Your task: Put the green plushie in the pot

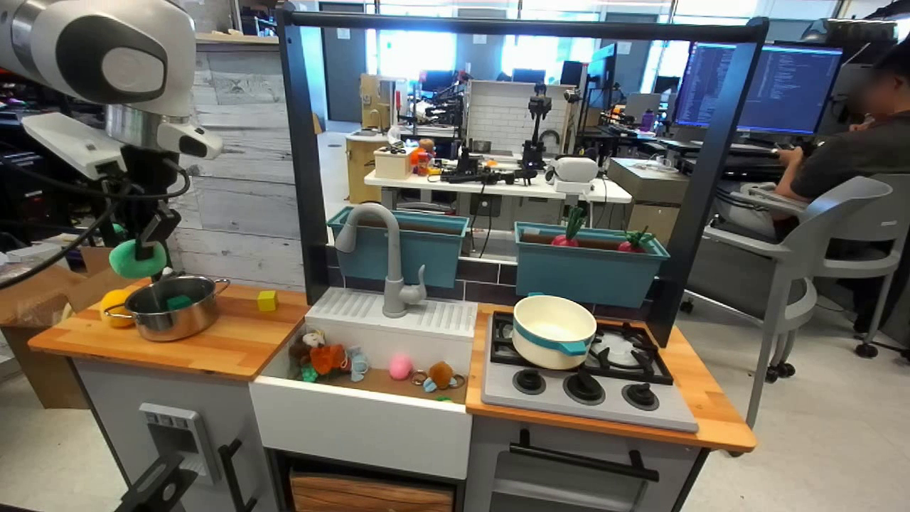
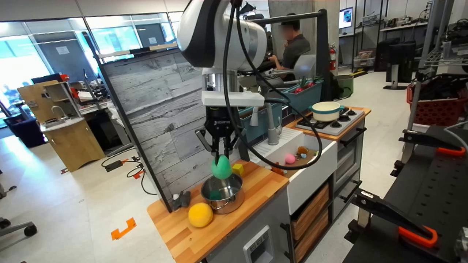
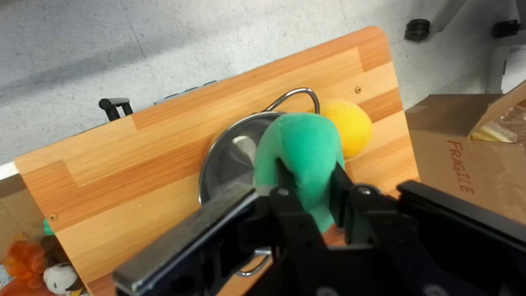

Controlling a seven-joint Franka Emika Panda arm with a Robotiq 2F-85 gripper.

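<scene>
Claw (image 2: 221, 156) had the green plushie (image 2: 222, 169) pinched between its fingers (image 3: 337, 185). Plushie hung just above the pot (image 2: 235, 205); couldn't tell if dead centre over it. Pot sat upright on the wooden counter (image 2: 261, 181), yellow ball (image 2: 200, 215) just beside it, yellow block (image 2: 238, 168) nearby. Cream pan (image 1: 544, 353) was on the stove (image 1: 558, 401), well apart.

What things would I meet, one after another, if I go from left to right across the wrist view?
Orange toy, black handle, silver pot (its left rim comes first), green plushie, yellow ball, cardboard box.
</scene>
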